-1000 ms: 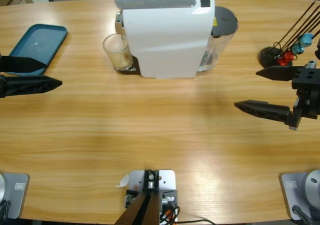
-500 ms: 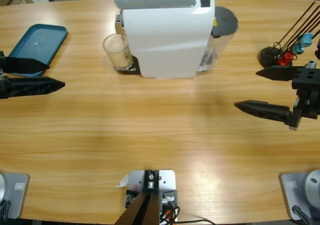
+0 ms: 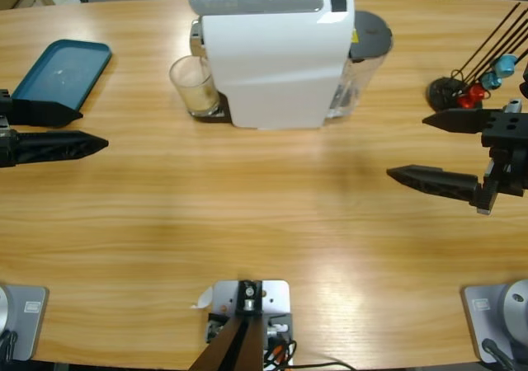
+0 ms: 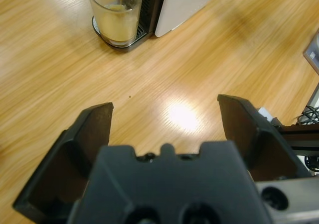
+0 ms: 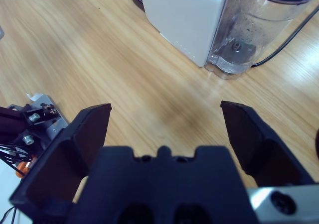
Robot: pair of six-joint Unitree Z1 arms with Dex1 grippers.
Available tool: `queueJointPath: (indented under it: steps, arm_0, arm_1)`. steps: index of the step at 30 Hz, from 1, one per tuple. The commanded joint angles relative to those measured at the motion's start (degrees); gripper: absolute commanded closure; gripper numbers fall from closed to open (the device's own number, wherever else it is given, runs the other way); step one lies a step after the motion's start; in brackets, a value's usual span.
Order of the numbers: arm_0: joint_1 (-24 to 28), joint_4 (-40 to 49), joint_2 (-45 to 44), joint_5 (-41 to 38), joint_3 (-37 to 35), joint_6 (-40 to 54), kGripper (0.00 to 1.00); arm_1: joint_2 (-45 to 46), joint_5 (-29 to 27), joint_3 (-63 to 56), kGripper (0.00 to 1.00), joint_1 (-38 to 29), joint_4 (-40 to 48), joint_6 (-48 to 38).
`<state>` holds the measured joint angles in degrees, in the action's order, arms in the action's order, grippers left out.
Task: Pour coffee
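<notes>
A white coffee machine (image 3: 276,54) stands at the back middle of the table, with a clear water tank (image 5: 251,32) at its right end. A glass (image 3: 194,85) sits on the machine's drip tray at its left; in the left wrist view the glass (image 4: 115,12) holds pale liquid and a thin stream falls into it. My left gripper (image 3: 87,129) is open at the table's left edge, well short of the glass. My right gripper (image 3: 408,148) is open at the right, away from the machine, with nothing between its jaws.
A teal tray (image 3: 62,74) lies at the back left, just behind the left gripper. A black stand holding red and blue capsules on rods (image 3: 470,86) is at the back right. Bare wood stretches across the table's middle and front.
The left gripper has crept slightly to the right and a little toward the front. The right arm, glass and machine have not moved.
</notes>
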<state>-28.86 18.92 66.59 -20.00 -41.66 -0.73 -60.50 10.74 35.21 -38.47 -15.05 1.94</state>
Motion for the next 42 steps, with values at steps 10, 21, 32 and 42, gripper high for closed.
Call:
queueJointPath:
  steps: [10,21,32,42]
  arm_0:
    - [-0.59,-11.57,3.12,6.09,4.38,2.3,0.101]
    - [-1.48,-23.16,6.71,6.99,9.44,9.4,0.171]
    - [-1.73,-34.58,21.12,6.57,9.56,13.04,0.073]
    - [-2.78,-49.66,31.02,4.95,9.7,13.35,0.015]
  arm_1:
    - [-1.1,-0.15,-1.99,0.0,-0.64,0.04,-0.71]
    - [1.08,-0.19,-2.69,0.0,-0.64,0.48,-0.97]
    - [1.05,-0.19,-2.78,0.0,-0.64,0.64,-0.97]
    - [1.03,-0.22,-2.78,0.0,-0.64,0.64,-0.97]
